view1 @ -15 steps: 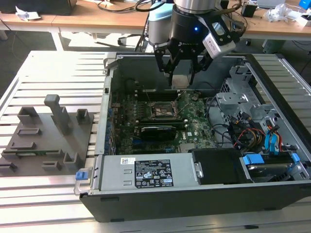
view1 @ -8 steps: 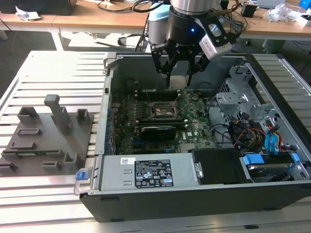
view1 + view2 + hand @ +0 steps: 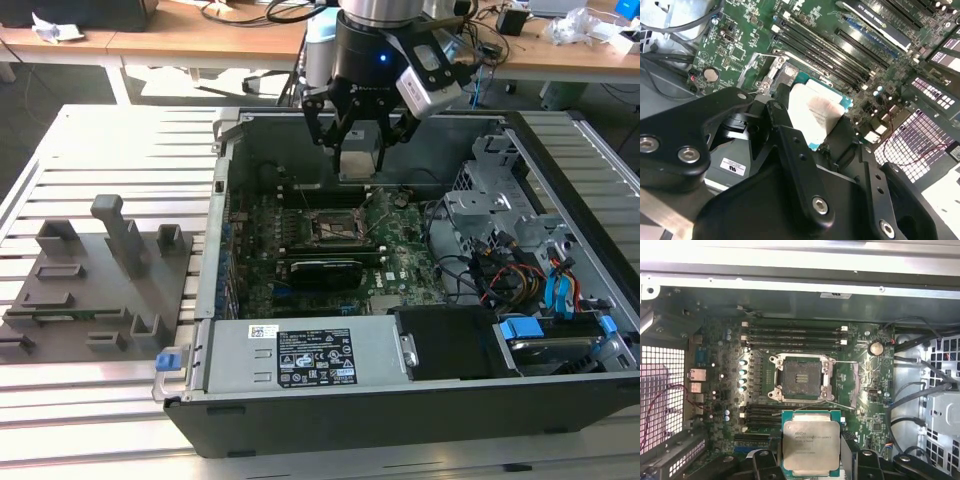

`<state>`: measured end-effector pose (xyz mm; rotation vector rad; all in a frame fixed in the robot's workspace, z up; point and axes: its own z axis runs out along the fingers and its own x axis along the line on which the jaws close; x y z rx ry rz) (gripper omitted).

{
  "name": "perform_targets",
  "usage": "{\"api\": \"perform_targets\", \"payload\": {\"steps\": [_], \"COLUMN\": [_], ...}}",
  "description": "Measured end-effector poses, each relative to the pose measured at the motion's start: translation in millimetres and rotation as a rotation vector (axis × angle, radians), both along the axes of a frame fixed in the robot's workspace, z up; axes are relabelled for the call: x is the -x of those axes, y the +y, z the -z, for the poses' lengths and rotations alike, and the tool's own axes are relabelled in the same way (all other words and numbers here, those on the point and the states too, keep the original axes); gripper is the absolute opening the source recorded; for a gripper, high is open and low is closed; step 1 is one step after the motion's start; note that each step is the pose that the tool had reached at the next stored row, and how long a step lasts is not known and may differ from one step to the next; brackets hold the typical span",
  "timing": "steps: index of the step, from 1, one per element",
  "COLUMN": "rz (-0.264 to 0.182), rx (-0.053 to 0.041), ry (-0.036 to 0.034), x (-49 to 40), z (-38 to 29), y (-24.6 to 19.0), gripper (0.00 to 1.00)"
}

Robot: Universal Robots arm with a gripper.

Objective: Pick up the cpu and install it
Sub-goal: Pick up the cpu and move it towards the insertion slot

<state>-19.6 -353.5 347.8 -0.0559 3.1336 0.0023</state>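
My gripper [image 3: 358,148] hangs over the far side of the open computer case [image 3: 400,420], shut on the cpu [image 3: 360,160], a small flat square chip with a pale metallic top. In the first wrist view the cpu [image 3: 810,444] sits level between the black fingers [image 3: 763,461], a little apart from the open black socket [image 3: 801,377] on the green motherboard. The second wrist view shows the cpu [image 3: 817,112] clamped by its edges, above the board. In the exterior view the socket [image 3: 335,228] lies below and in front of the gripper.
Grey fixture blocks [image 3: 100,280] stand on the slatted table at the exterior view's left. Inside the case are a power supply [image 3: 310,355], a drive cage [image 3: 500,200], blue cables [image 3: 560,290], memory slots [image 3: 795,337] and a loose socket lever [image 3: 840,362].
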Motion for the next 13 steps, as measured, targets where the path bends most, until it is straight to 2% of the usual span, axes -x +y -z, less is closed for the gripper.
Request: {"api": "perform_targets", "payload": {"steps": [5,9,10,13], "rz": [0.0,0.0,0.0,0.0], "rx": [-0.0001,0.0,0.0001,0.0003], "ry": [-0.0001,0.0,0.0,0.0], "x": [1.0,1.9,3.8,4.2], "z": [2.4,9.6,13.6,15.8], "y": [0.7,1.3,2.9,6.7], "gripper": [0.55,0.55,0.55,0.55]}}
